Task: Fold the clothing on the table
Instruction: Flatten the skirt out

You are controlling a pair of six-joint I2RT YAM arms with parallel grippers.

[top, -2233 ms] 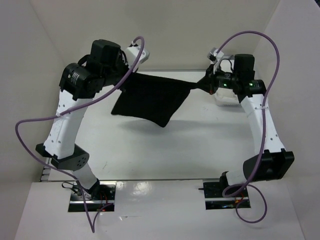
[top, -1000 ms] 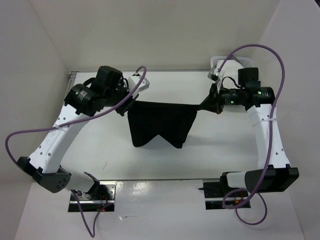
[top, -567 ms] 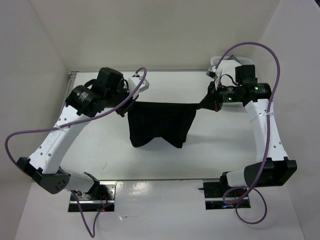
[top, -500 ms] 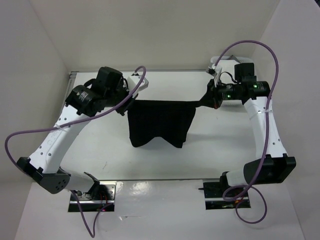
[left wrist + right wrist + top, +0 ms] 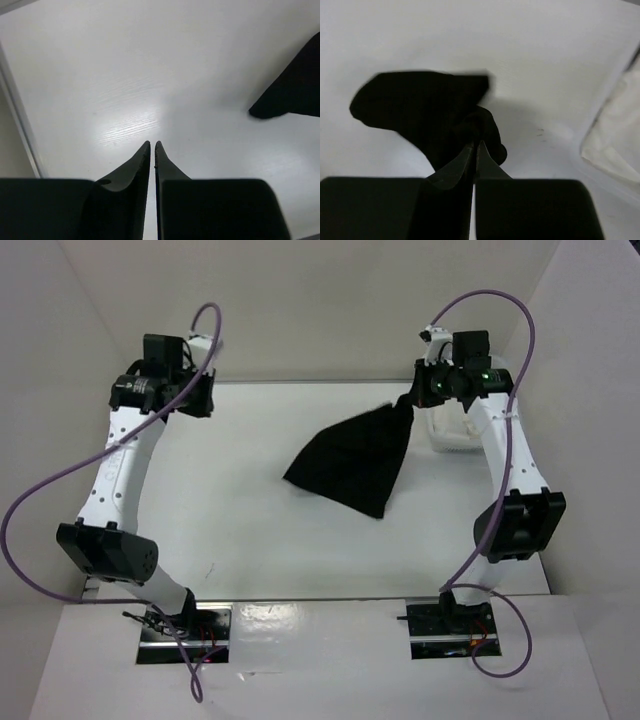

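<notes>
At the far left of the large flat white tabletop (image 5: 240, 520), the left gripper (image 5: 152, 145) is hovering over bare surface. Its black fingers (image 5: 132, 172) are sitting almost together, with only a thin slit between them, and they are gripping nothing. A purple cable (image 5: 60, 490) is looping down beside that arm.

Right of centre, the plain black soft fabric garment (image 5: 355, 455) is hanging in a slanted fan, bunching to a narrow point at its upper right and spreading wide toward its lower left. Its lower-left corner is showing at the right edge of the left wrist view. Whether its bottom edge is touching the tabletop cannot be told.

The right gripper (image 5: 474, 146) is pinching that bunched upper corner, its fingers closing tight on the fabric. Just behind the right arm, a small white basket (image 5: 452, 437) is sitting near the far right edge.
</notes>
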